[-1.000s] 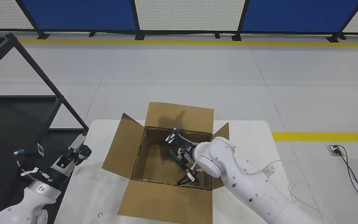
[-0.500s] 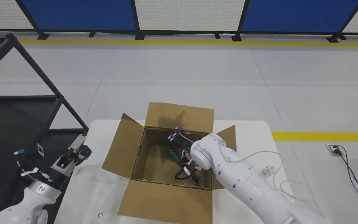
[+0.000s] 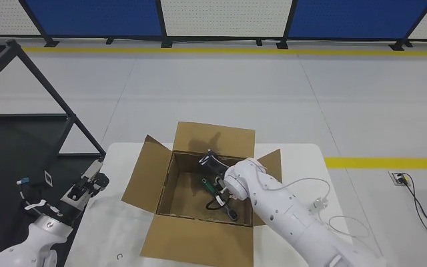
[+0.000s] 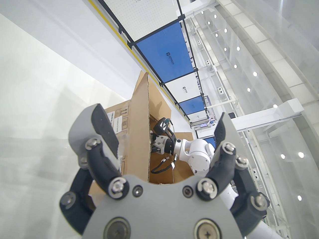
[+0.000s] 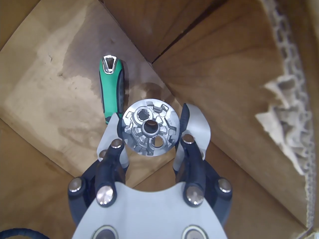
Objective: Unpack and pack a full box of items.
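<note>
1. The right gripper [image 5: 152, 130] is opening around a cast metal disc [image 5: 139, 125], inside the cardboard box [image 5: 174, 13] near a corner.
2. A green-handled tool [image 5: 112, 88] is laid on the floor just beside it.
3. Moving the disc is judged the step in hand; the walls must be cleared next.

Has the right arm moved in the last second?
Yes. The right arm, opening around a metal disc, shifted slightly left, away from the cardboard box's right flap.

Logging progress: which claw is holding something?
Neither; the right claw is opening around a metal disc inside the box; the left claw is open and empty.
</note>
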Action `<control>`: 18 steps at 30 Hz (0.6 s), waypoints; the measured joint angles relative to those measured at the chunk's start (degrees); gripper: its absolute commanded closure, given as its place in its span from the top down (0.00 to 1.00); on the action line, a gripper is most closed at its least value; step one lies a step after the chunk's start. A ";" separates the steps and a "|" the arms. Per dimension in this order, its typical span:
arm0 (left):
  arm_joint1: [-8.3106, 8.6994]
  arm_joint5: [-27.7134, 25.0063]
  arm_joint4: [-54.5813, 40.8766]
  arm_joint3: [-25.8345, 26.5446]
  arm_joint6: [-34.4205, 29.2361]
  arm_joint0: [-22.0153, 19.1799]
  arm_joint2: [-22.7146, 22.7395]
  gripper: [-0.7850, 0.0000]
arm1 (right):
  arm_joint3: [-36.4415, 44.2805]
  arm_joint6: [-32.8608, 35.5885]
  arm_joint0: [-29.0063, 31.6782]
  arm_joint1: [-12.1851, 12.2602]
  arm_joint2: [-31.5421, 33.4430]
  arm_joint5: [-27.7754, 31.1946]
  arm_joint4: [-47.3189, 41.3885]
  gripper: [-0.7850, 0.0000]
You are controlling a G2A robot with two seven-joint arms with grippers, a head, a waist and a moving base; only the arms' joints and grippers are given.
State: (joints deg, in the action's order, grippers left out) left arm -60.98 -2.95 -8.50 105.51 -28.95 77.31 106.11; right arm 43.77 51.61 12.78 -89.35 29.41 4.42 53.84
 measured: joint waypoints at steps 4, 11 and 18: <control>0.00 0.00 0.00 0.00 0.00 0.00 0.00 1.00 | 1.62 0.23 0.52 0.26 0.96 -0.79 1.43 0.76; 0.00 0.00 0.00 0.00 0.00 0.00 0.00 1.00 | 7.89 2.27 3.03 2.08 3.86 -2.32 5.01 0.92; 0.00 0.00 0.00 0.00 0.00 0.00 0.00 1.00 | 18.74 4.73 8.06 4.97 8.63 -3.56 9.51 1.00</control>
State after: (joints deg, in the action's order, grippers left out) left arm -60.98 -2.95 -8.50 105.51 -28.95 77.31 106.11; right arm 62.50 56.34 20.84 -84.38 38.04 0.85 63.34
